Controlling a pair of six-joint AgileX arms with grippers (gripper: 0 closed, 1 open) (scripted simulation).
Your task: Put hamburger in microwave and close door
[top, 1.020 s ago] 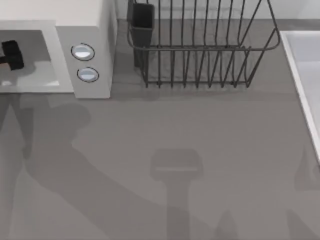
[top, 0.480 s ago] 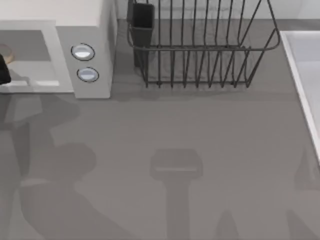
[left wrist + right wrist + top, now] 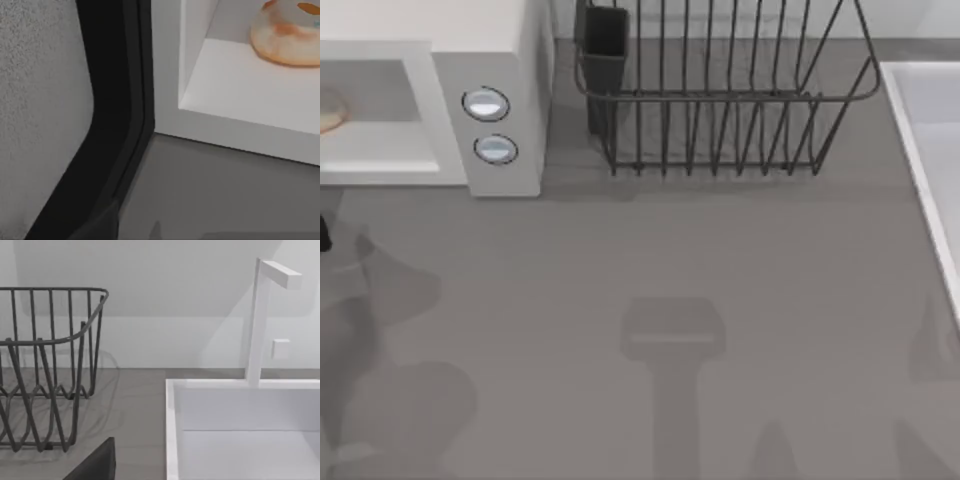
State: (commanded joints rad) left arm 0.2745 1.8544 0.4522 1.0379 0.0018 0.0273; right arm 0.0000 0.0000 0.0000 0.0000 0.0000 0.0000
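Observation:
The off-white microwave point(image 3: 505, 60) stands at the table's back left, with two round knobs point(image 3: 485, 104) on its side panel and its cavity open. The hamburger point(image 3: 326, 112) lies inside the cavity at the top view's left edge, and the left wrist view shows it as a tan bun point(image 3: 290, 35) on the white cavity floor. A dark-edged panel point(image 3: 115, 100) stands beside the cavity's frame; I cannot tell whether it is the door. My left gripper point(image 3: 323, 236) is a dark bit at the left edge, in front of the microwave. A dark part of my right gripper point(image 3: 95, 465) shows near the sink.
A dark wire dish rack point(image 3: 720, 100) stands at the back middle with a dark cup point(image 3: 605, 40) in its left end. The rack point(image 3: 45, 365) is also in the right wrist view. A white sink point(image 3: 930, 150) with a white faucet point(image 3: 260, 315) lines the right side.
My left gripper has drawn back out of the microwave cavity toward the table's front, leaving the hamburger inside. The right arm has not moved.

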